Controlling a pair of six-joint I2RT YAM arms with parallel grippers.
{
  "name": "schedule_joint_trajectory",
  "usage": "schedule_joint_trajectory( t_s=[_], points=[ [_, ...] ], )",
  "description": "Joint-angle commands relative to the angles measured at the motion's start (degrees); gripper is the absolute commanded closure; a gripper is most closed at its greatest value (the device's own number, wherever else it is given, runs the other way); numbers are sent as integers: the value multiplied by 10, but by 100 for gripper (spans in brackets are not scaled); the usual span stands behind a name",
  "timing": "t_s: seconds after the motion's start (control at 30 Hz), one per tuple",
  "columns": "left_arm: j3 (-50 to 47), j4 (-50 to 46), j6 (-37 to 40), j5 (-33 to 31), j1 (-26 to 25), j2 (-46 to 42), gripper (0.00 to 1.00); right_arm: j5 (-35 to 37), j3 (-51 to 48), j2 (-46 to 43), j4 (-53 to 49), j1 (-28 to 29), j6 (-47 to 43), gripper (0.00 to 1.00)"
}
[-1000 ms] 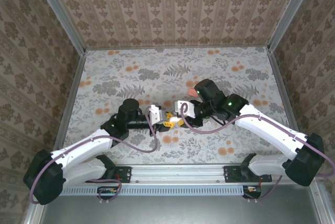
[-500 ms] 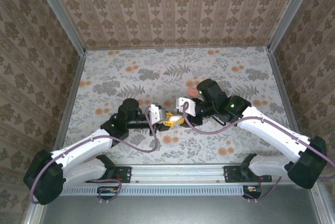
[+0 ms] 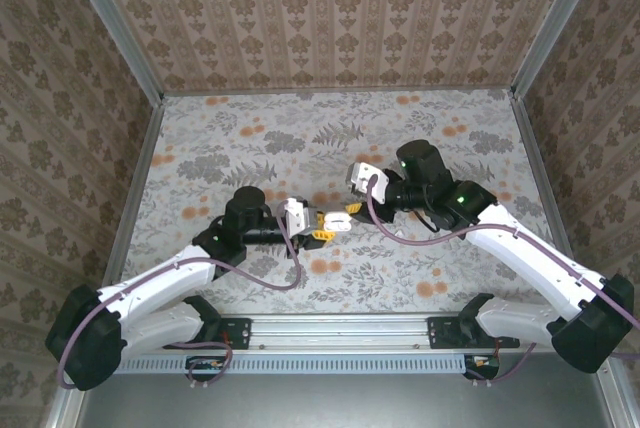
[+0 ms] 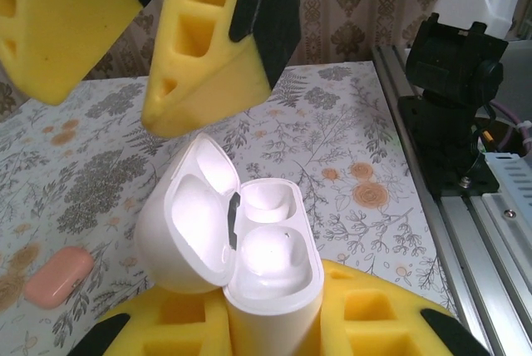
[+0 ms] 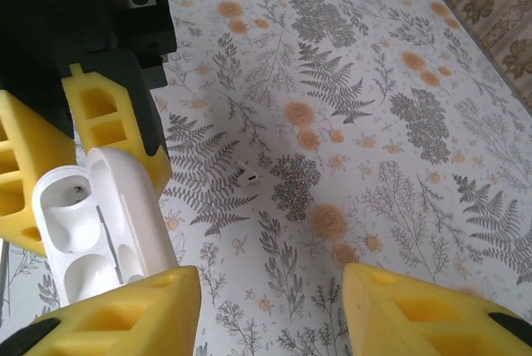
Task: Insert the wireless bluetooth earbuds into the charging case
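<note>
The charging case (image 4: 249, 244) is pinched in the left end effector (image 4: 270, 323), whose yellow fingers are pressed against its lower body. It stands roughly upright with its long axis rising out of the grip and its mouth turned upward. The lid is swung open to the left in the left wrist view, and both wells are visible (whether a bud sits in either, I cannot tell). The right end effector (image 5: 270, 283) hovers just beside the case, its fingers spread with nothing between them. One earbud (image 5: 247, 177) lies on the bench (image 3: 240, 138), apart from the case and too small to show its heading. An orange-pink lump (image 4: 56, 275) rests on the grey-fern, orange-flower cover. Brown patterned wallpaper (image 3: 330, 18) lines the walls.
</note>
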Motion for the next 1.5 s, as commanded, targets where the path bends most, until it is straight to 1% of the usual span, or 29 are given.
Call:
schedule_joint_trajectory(
  t_s=[0.0, 0.1, 0.23, 0.33, 0.4, 0.47, 0.63, 0.9, 1.07, 1.3, 1.37, 1.4, 1.47],
  points=[
    [0, 34, -15, 21, 6, -5, 88, 5, -8, -9, 13, -2, 17, 50],
    [-9, 54, -30, 13, 13, -3, 88, -2, -11, -17, 17, -3, 22, 50],
    [-19, 70, -48, -21, 24, -4, 91, -9, -25, -37, 42, -6, 43, 48],
    [-28, 83, -64, -49, 32, -6, 91, -2, -33, -52, 55, -7, 77, 43],
    [-31, 82, -75, -78, 37, -5, 90, 11, -35, -56, 57, -8, 107, 36],
    [-31, 77, -86, -95, 43, -5, 90, 27, -33, -55, 57, -11, 142, 33],
    [-33, 60, -120, -135, 61, -5, 92, 37, -25, -35, 50, -15, 210, 39],
    [-50, 34, -166, -228, 94, -27, 92, 68, -9, -12, 52, -14, 306, 42],
    [-53, -10, -193, -274, 123, -56, 92, 103, 39, 27, -6, -9, 376, 44],
    [-64, -76, -233, -345, 169, -104, 93, 137, 115, 110, -93, 28, 407, 44],
    [-67, -93, -245, -356, 182, -113, 93, 147, 139, 135, -113, 42, 414, 44],
    [-68, -98, -249, -359, 199, -117, 93, 150, 150, 159, -121, 47, 418, 44],
    [-70, -110, -259, -362, 217, -123, 93, 154, 178, 194, -142, 59, 430, 44]
  ],
)
